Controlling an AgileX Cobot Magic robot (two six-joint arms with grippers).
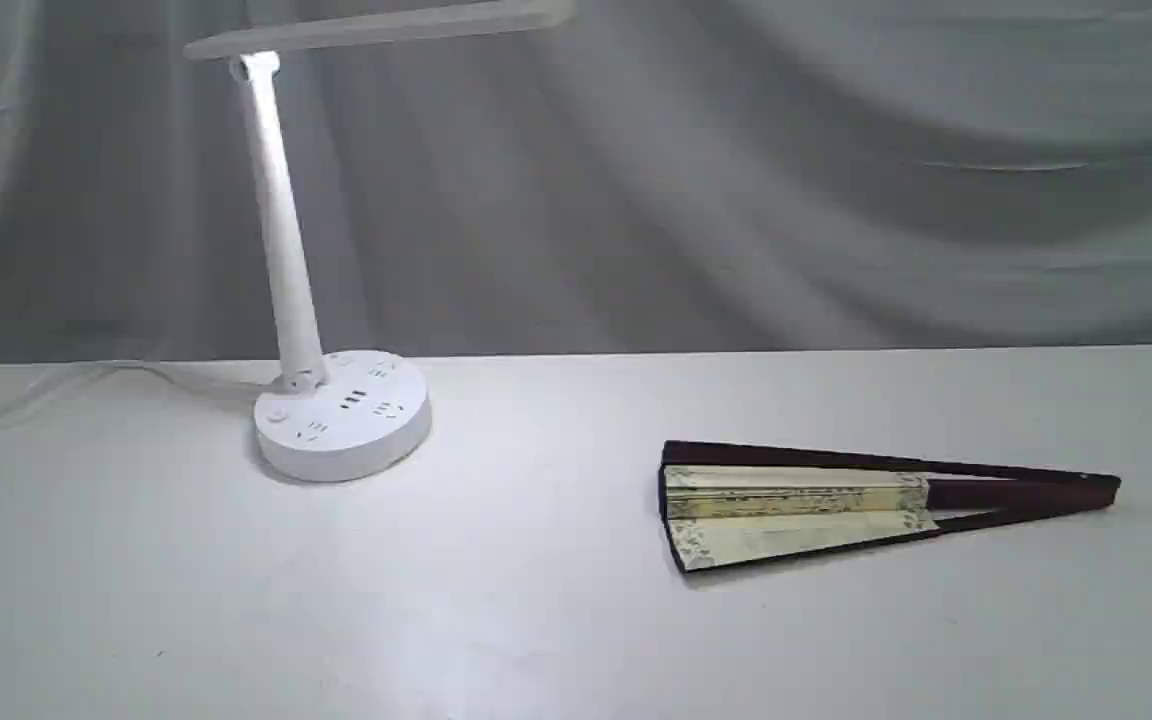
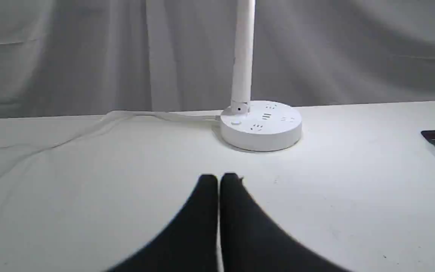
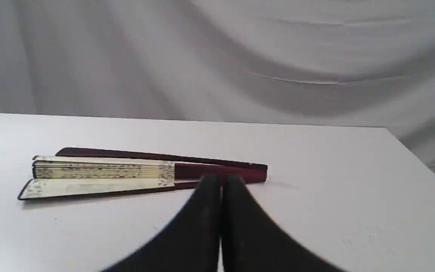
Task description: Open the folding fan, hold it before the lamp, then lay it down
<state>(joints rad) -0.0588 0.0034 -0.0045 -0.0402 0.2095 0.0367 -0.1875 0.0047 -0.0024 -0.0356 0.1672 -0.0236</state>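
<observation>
white lamp [image 1: 341,415], cream-and-maroon folding fan [image 1: 796,505]

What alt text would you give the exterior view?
A folding fan, barely spread, lies flat on the right of a white table, its maroon pivot end pointing right. A white desk lamp stands at the left rear, its cable trailing off left, against a grey cloth backdrop.

White table [image 1: 536,640] carrying two things. Desk lamp [image 1: 341,415] standing upright on its round base. Thin cord [image 2: 157,115] trailing flat across top from lamp base, on side away from fan [image 1: 806,505]. Paper fan lying flat, well apart from lamp, barely spreading, wide end pointing toward lamp, narrow end pointing away.
</observation>
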